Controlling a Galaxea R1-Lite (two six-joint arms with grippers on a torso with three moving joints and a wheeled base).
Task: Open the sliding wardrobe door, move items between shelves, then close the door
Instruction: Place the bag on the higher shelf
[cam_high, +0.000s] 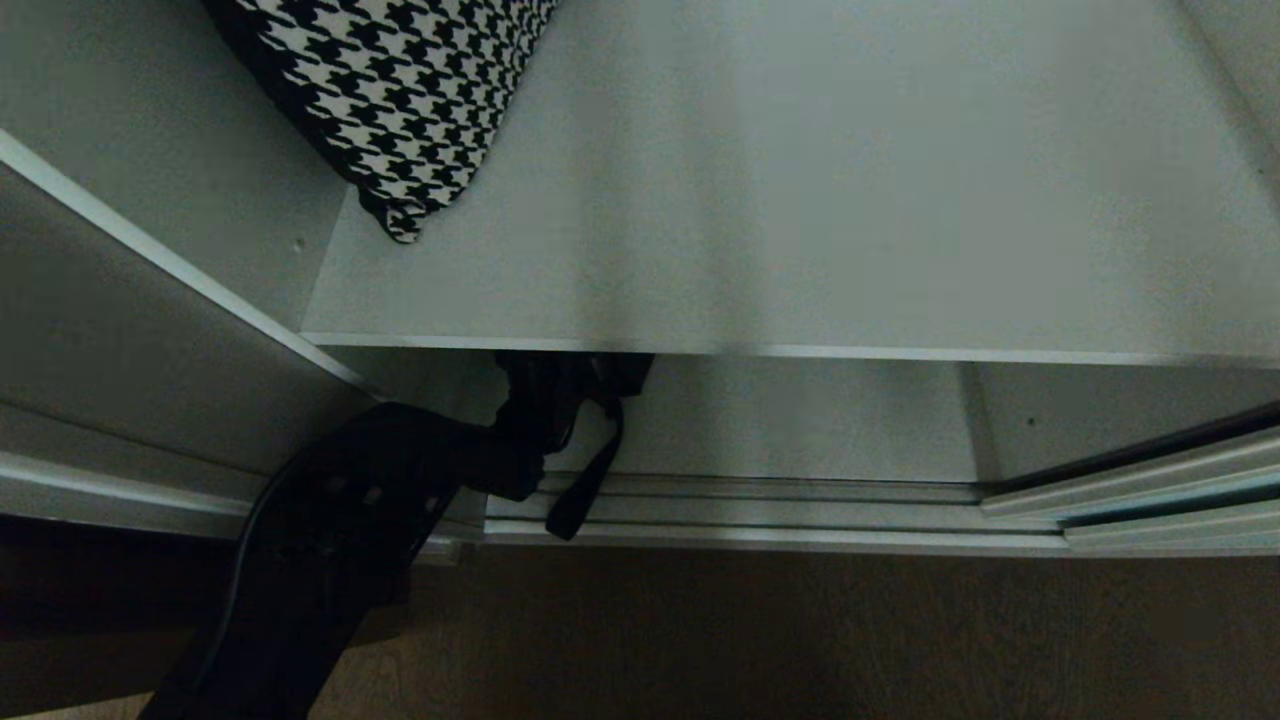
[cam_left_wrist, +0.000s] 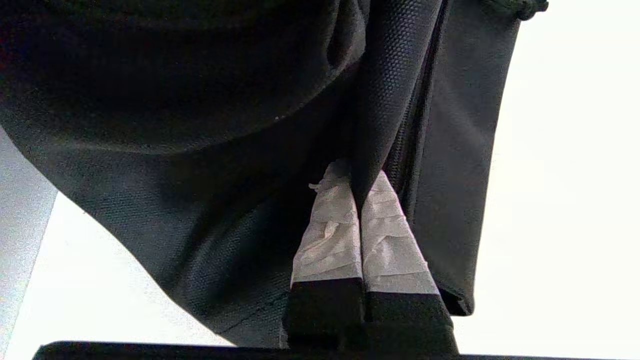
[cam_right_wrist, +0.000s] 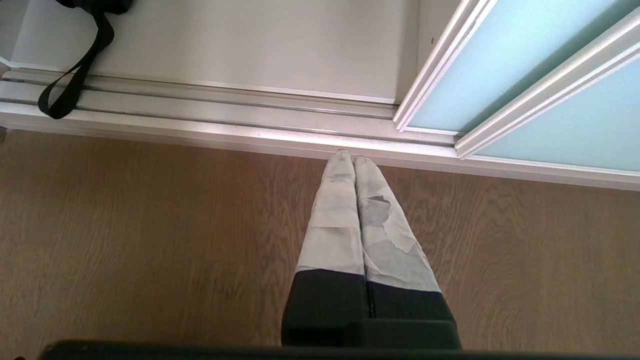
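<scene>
- Head view: the left gripper (cam_high: 515, 440) is seen reaching under the upper shelf (cam_high: 800, 250), into the lower compartment by the track. Its fingers are buried in the black bag (cam_high: 570, 385), which is bunched just beyond the fingers, under the shelf's front edge. A strap (cam_high: 585, 490) hangs from the bag below the fingers, down over the track. A houndstooth cloth (cam_high: 400, 90) lies on the shelf, well apart from the fingers.
- Left wrist view: the taped fingers (cam_left_wrist: 332, 230) are pressed together on a fold of the bag (cam_left_wrist: 200, 150), the fold being pinched between the tips. The rest of the bag spreads beyond and to both sides of the fingers.
- Handling, as judged: the bag appears soft, limp and light, with a grippy textured weave. It is likely to sag and trail when lifted, and only a thin fold is held, so slipping is possible. A thicker bunch would be a surer hold than the strap, which may snag on the track.
- Right wrist view: the right gripper (cam_right_wrist: 354, 165) hangs over the floor (cam_right_wrist: 150, 225) with its fingers pressed together on nothing. The door (cam_right_wrist: 500, 65) stands slid aside, beyond the fingertips; the strap (cam_right_wrist: 75, 70) is well off to one side.
</scene>
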